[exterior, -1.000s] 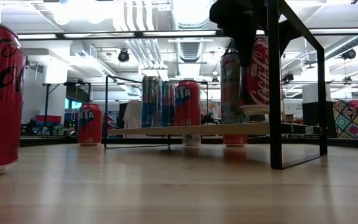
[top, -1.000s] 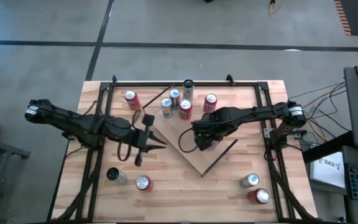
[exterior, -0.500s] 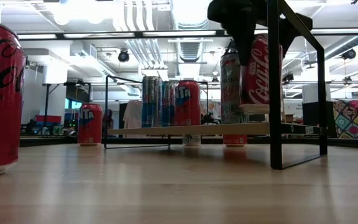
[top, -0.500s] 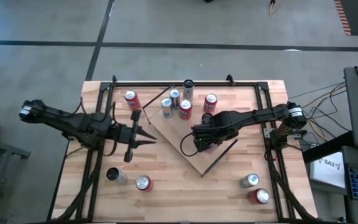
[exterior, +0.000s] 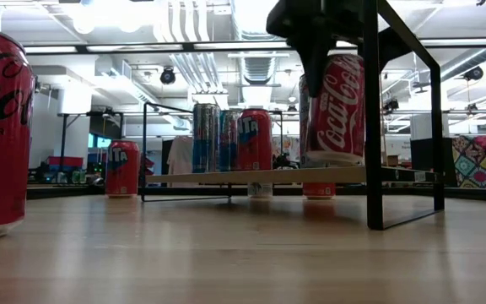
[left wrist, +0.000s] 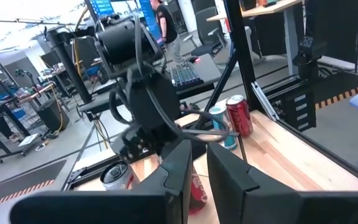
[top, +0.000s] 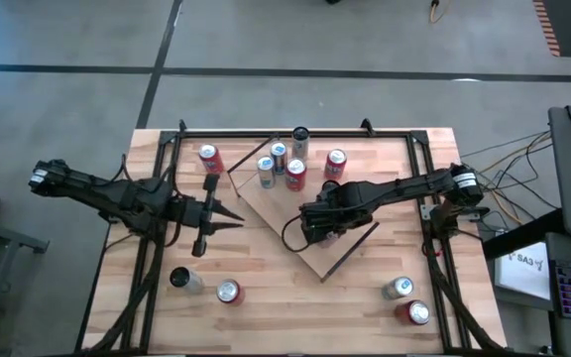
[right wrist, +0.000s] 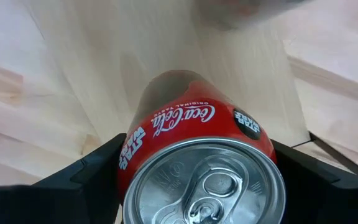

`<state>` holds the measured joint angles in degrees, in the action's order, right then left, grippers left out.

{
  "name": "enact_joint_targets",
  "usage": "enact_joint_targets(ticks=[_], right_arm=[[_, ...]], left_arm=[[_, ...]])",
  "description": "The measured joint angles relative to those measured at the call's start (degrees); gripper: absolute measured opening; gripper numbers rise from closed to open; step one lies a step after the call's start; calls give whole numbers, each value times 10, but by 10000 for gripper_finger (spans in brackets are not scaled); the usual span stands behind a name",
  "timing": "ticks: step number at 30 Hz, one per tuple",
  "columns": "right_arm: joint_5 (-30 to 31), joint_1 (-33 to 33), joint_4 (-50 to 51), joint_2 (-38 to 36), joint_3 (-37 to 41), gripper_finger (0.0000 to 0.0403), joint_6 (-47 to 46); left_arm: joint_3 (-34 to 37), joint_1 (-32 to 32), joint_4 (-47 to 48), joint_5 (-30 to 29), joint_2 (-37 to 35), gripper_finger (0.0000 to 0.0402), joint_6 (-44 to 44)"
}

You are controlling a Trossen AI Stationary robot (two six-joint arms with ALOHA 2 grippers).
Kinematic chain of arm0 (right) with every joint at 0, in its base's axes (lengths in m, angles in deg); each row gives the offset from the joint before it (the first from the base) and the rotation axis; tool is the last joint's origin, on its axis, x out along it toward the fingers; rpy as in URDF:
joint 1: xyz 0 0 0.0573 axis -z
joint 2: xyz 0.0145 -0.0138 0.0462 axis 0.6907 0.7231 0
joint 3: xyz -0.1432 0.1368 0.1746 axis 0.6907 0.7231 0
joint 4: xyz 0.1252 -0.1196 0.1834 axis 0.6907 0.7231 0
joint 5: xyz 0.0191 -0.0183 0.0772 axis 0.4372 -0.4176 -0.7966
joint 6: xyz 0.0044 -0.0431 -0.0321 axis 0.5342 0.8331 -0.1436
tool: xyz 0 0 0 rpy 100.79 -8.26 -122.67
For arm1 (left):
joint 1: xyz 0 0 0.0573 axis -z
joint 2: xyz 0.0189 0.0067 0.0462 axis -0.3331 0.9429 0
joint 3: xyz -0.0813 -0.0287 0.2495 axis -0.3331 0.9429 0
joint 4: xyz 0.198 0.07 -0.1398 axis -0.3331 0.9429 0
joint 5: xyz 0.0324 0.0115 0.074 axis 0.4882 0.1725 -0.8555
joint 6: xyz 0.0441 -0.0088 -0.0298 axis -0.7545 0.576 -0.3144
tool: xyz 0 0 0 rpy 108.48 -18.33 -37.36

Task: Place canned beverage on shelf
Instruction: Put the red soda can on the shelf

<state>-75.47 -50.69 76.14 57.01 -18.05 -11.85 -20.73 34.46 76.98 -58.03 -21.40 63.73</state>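
A red Coca-Cola can (exterior: pixel 336 110) hangs upright under my right gripper (top: pixel 317 224), which is shut on it over the near right end of the shelf (top: pixel 266 211), a light-wood board set cornerwise on the table. In the low view the can's base is right at the board (exterior: pixel 226 176); whether it touches, I cannot tell. Several more cans (top: pixel 280 165) stand on the shelf's far part. My left gripper (top: pixel 228 211) is shut and empty. It points level toward the shelf from the table's left side. My right gripper pinches the can's upper wall (right wrist: pixel 135 155), just under the rim, between its two fingers (right wrist: pixel 86 180). The fingers come from above and point steeply down, one on each side. The can stays upright below them, its pull-tab top (right wrist: pixel 204 186) facing the wrist.
Loose cans stand on the tabletop: one at the far left (top: pixel 209 157), a dark one at the far edge (top: pixel 299 136), two near left (top: pixel 228 291) and two near right (top: pixel 404 297). A black frame (exterior: pixel 369 118) runs round the table.
My left gripper has drawn back toward the table's left edge, still shut. My right gripper has shifted a little toward the left over the shelf and rolled about its pointing line. The can has turned with it, so its logo now faces the low view.
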Motion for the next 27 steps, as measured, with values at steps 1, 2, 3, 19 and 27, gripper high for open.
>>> enact_joint_targets(ticks=[1,2,3,19,27], right_arm=[[-6,0,0,3,0,299,2],[-8,0,0,7,0,299,4],[-8,0,0,8,0,299,4],[7,0,-2,10,0,325,14],[8,0,-2,10,0,325,21]], left_arm=[[0,0,0,0,-1,36,-1],[0,0,0,0,-1,36,-3],[0,0,0,0,-1,36,-4],[0,0,0,1,-1,36,-10],[0,0,0,1,-1,36,-10]])
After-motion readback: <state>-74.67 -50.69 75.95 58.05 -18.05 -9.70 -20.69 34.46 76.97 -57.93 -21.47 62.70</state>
